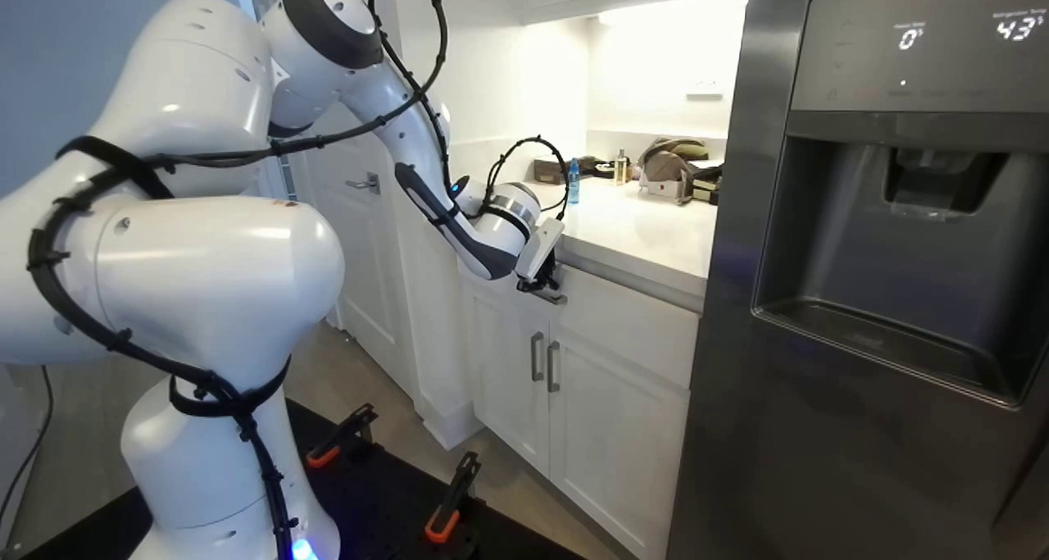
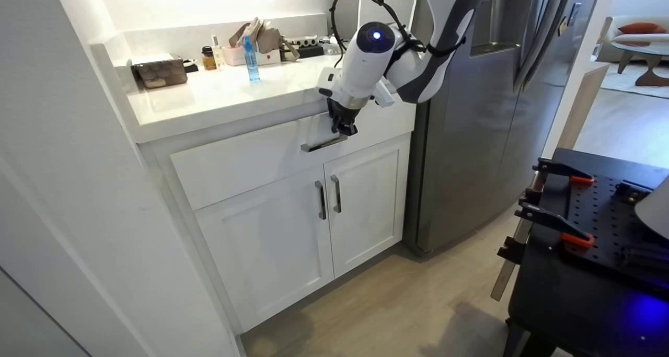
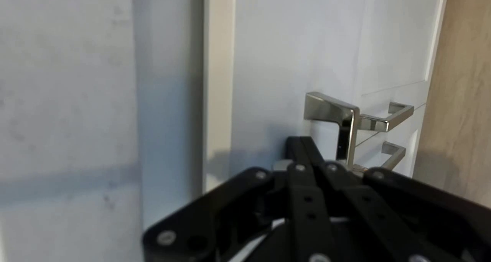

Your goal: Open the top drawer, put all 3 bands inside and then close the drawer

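Top drawer point(image 2: 251, 161) looks closed, handle point(image 3: 334, 111) at 2 o'clock from gripper point(image 3: 301, 141) in wrist view. Gripper pinched together, nothing visibly held. Bands out of sight: can't tell if opening is pending or all's stowed.

White top drawer point(image 2: 238, 167) shut; silver bar handle point(image 2: 324, 144) horizontal.
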Robot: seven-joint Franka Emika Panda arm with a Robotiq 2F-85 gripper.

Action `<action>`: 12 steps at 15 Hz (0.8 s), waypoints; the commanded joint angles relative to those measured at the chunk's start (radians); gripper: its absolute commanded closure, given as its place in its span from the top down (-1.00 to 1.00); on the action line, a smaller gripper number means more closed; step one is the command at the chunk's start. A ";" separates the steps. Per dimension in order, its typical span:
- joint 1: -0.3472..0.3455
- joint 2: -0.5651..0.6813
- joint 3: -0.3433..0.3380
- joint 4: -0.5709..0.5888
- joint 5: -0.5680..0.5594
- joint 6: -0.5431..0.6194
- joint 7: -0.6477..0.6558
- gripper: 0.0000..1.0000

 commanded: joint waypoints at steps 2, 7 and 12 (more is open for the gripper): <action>0.015 0.088 -0.064 0.080 0.051 0.035 0.037 -1.00; -0.006 0.096 -0.064 0.093 0.101 0.043 0.022 -1.00; -0.007 0.046 -0.047 0.046 0.113 0.023 -0.002 -0.34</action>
